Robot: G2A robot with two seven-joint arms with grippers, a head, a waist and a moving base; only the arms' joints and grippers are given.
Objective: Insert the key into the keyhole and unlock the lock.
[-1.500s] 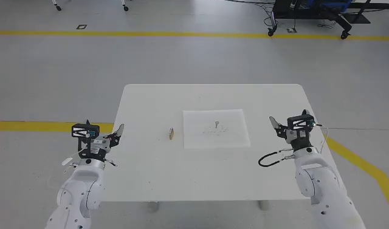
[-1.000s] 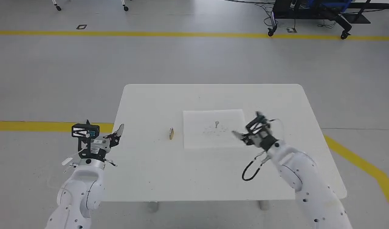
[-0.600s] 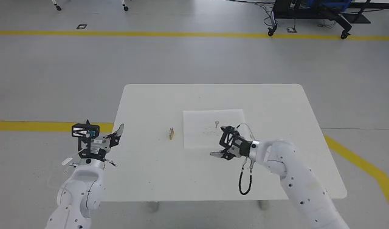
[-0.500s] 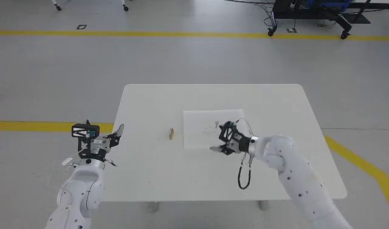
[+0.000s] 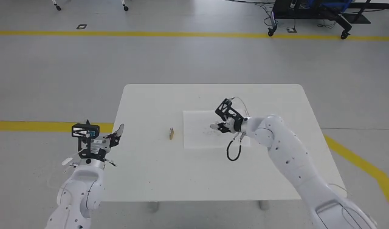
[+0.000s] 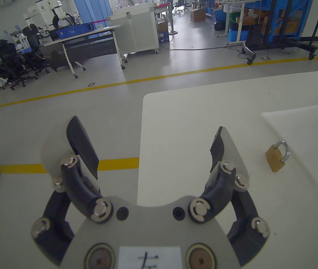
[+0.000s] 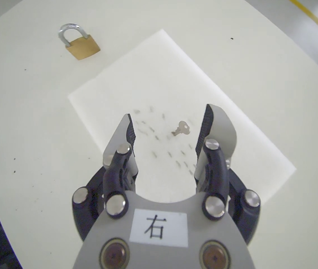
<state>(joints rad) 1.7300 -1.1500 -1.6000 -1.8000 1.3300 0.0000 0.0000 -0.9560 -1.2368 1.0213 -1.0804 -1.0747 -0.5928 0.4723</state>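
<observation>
A white table (image 5: 273, 101) on a grey, yellow-lined workshop floor (image 5: 182, 59) bears one foam pad (image 5: 197, 123), one key (image 7: 182, 130), one padlock (image 7: 81, 46); left gripper (image 6: 147, 126) and right gripper (image 7: 169, 116) gape empty.

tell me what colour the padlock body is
The padlock body is brass gold. It shows best in the right wrist view.

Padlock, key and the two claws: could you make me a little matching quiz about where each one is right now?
Things:
1. padlock
2. key
3. left gripper
4. right gripper

Places:
A. open, above the white pad, close to the key
B. lying on the white pad
C. open, at the edge of the table, away from lock and key
D. lying on the bare table beside the pad

Pairs: 1-D, 2-B, 3-C, 4-A.
</observation>
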